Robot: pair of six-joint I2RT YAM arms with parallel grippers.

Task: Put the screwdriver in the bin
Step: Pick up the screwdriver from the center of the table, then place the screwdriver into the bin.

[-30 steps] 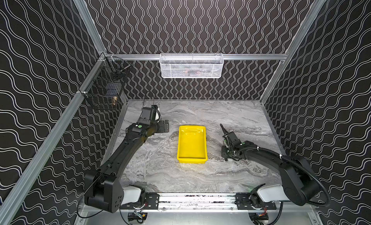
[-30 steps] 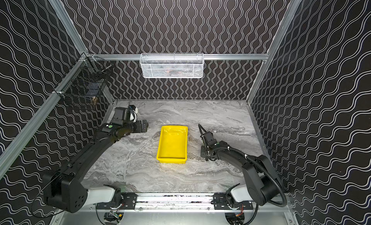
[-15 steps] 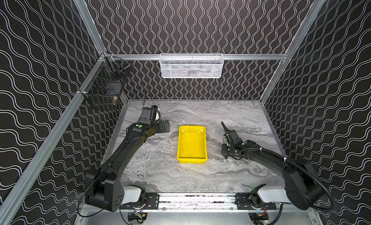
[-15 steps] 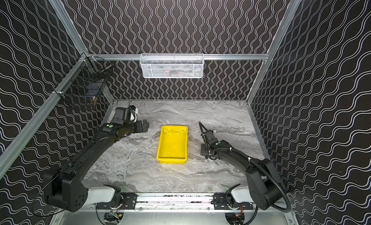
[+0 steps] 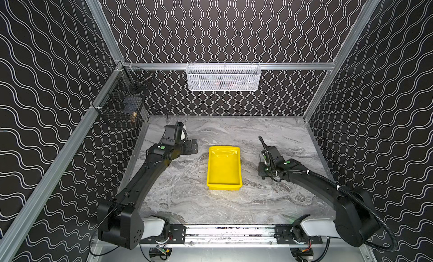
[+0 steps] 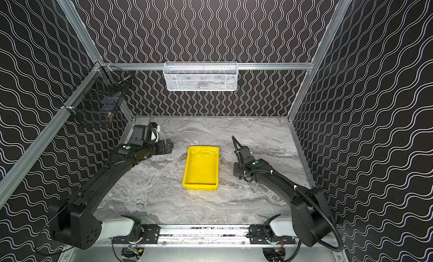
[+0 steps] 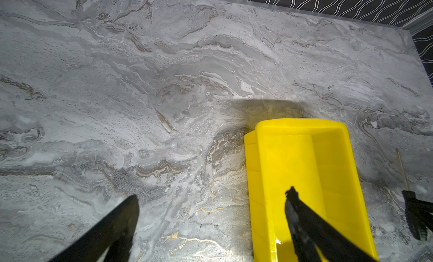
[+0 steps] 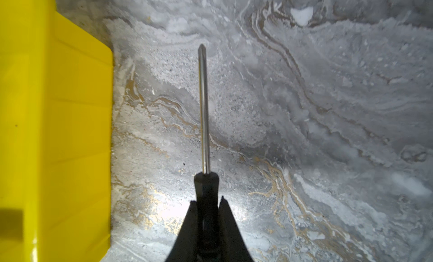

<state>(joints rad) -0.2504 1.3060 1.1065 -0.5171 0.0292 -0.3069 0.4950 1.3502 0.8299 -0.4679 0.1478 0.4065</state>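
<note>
Because its black handle is clenched in the right pincer (image 8: 207, 200), the single screwdriver (image 8: 203, 108) hangs above the tabletop (image 5: 187, 202) just beside the single yellow bin (image 8: 58, 132), not yet inside. Gripping the handle probably leaves the shaft free to clear the rim. The left pincer (image 7: 212, 194), second of two, hovers released and empty.

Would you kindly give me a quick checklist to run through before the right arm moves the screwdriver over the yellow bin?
1. Right claw shut on the screwdriver handle: ok.
2. Shaft tip clear of the table: cannot tell.
3. Bin empty, with room inside: ok.
4. Bin sitting flat, open side up: ok.
5. Left claw open and beside the bin, not over it in both top views: ok.
</note>
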